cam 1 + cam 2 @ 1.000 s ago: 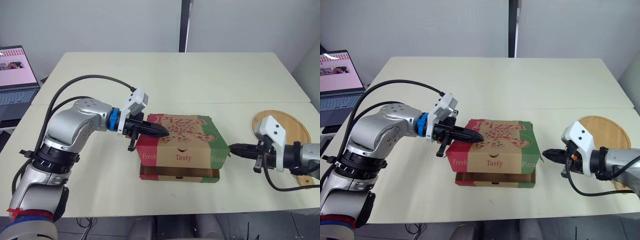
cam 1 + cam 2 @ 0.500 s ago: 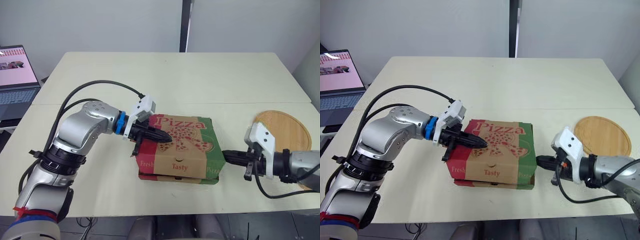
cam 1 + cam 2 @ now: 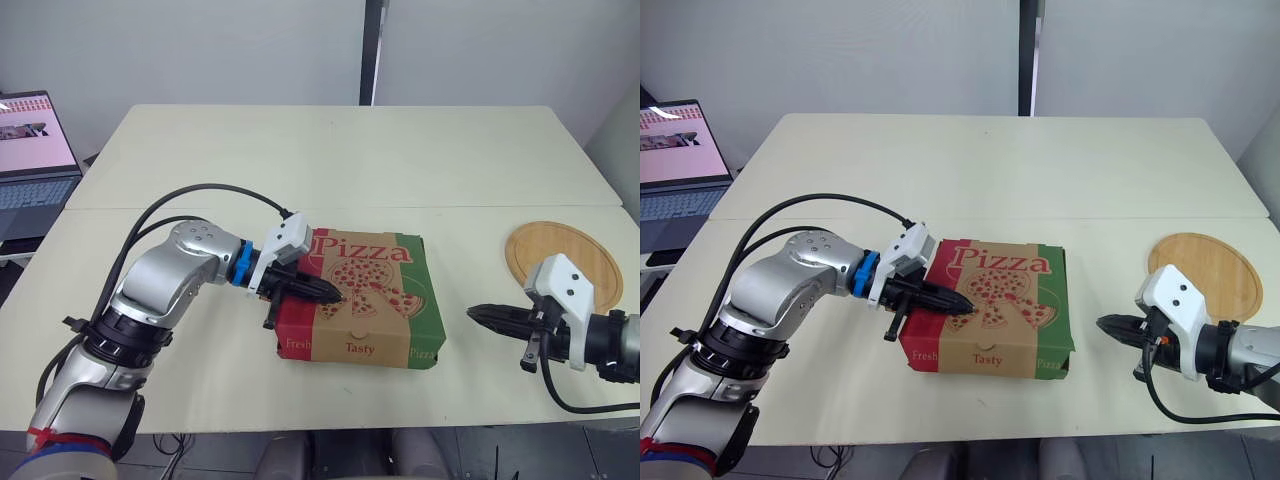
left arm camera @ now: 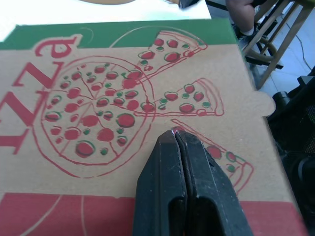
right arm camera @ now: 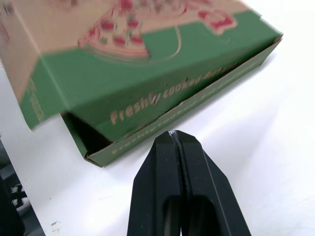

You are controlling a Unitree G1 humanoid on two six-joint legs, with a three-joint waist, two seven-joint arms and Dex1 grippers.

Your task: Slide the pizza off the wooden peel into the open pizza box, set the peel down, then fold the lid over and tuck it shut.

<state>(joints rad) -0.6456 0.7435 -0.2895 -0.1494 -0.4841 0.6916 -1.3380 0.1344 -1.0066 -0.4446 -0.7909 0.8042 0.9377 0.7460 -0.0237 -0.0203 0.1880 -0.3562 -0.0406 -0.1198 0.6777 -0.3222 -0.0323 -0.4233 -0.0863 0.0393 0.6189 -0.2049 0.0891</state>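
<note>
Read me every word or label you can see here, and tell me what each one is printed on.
"Pizza": on top of the pizza box lid.
"Fresh", "Tasty", "Pizza": on the front flap of the lid.
"Freshly cooked-hot", with the words after it blurred: on the green side of the box.
The text on the laptop screen is too small to read.

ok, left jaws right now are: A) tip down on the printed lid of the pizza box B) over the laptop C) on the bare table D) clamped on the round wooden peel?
A: the left jaws, shut, rest their tip on the pizza drawing on the lid of the flat red-and-green cardboard pizza box; the round wooden peel lies apart, off to the robot's right.
</note>
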